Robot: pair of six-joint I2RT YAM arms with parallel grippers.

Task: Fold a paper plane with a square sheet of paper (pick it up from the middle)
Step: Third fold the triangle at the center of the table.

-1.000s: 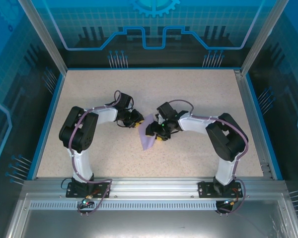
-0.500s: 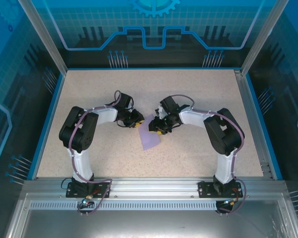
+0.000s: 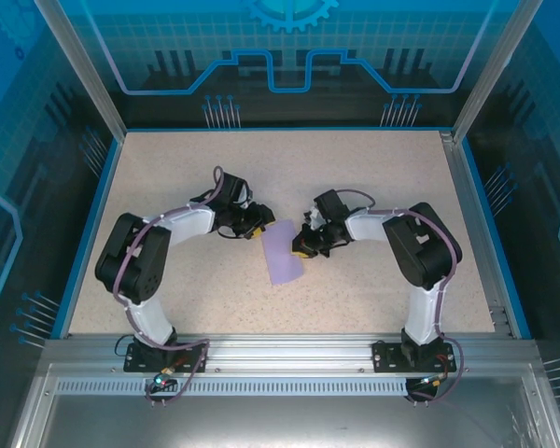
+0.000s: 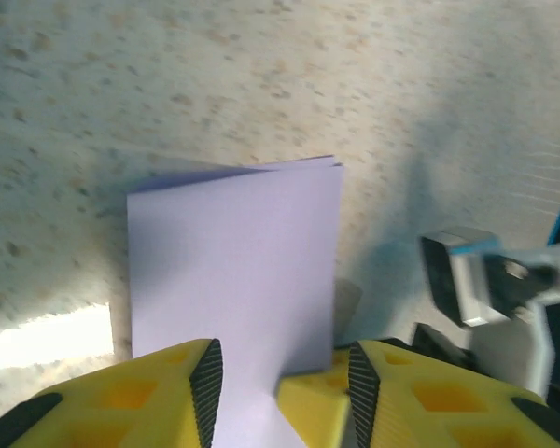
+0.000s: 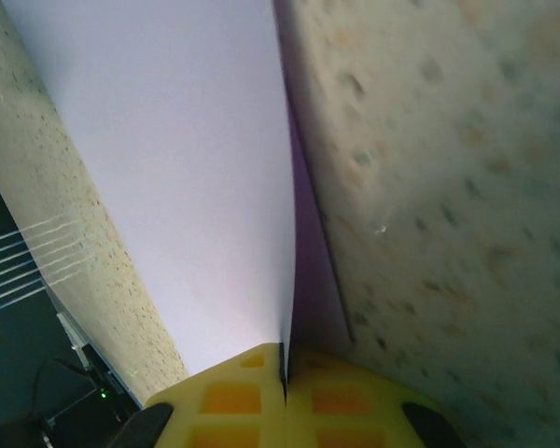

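The right end effector [image 5: 285,397] pinches the folded square sheet of paper [image 3: 282,252] — the left end effector [image 4: 282,383] is half-open over its edge.

Open table [image 3: 215,303] around the sheet [image 3: 282,254], left arm [image 3: 182,224] and right arm [image 3: 369,226] alongside.
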